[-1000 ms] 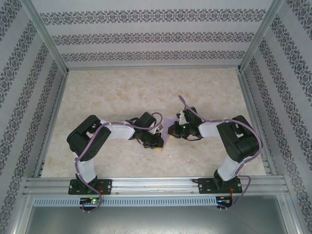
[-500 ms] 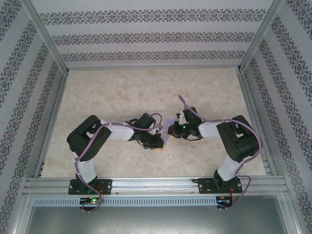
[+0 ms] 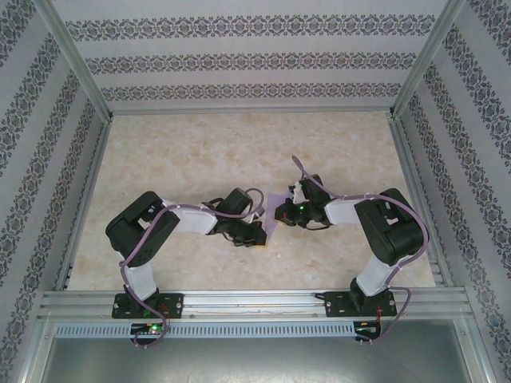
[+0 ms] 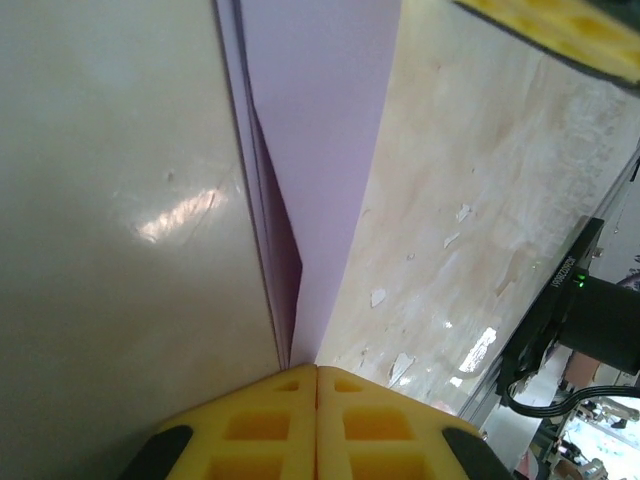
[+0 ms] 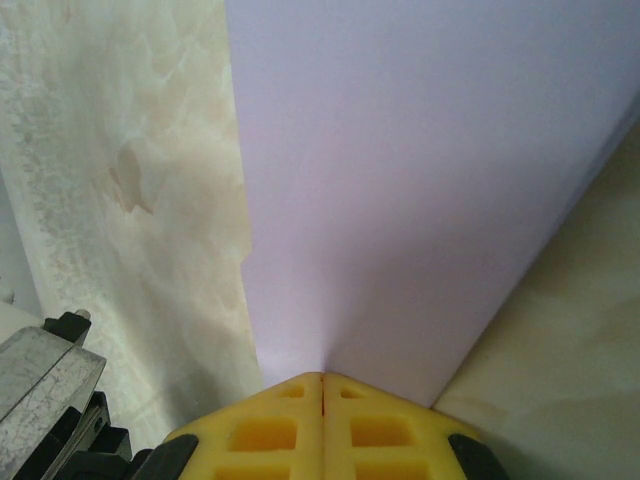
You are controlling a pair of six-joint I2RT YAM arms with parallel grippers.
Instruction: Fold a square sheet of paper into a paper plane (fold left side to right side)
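Striped floral-patterned walls (image 3: 239,60) enclose a beige marbled tabletop (image 3: 200,152) framed by aluminium rails (image 3: 255,299).

Smooth matt paper (image 5: 400,180); glossy, perhaps laminate, table (image 4: 470,180), flaking in spots.

top view: left gripper (image 3: 255,238) and right gripper (image 3: 281,214) tip to tip over the marbled table (image 3: 200,152); a sliver of lavender paper (image 3: 270,226) lies between their jaws, both arms bent inward.
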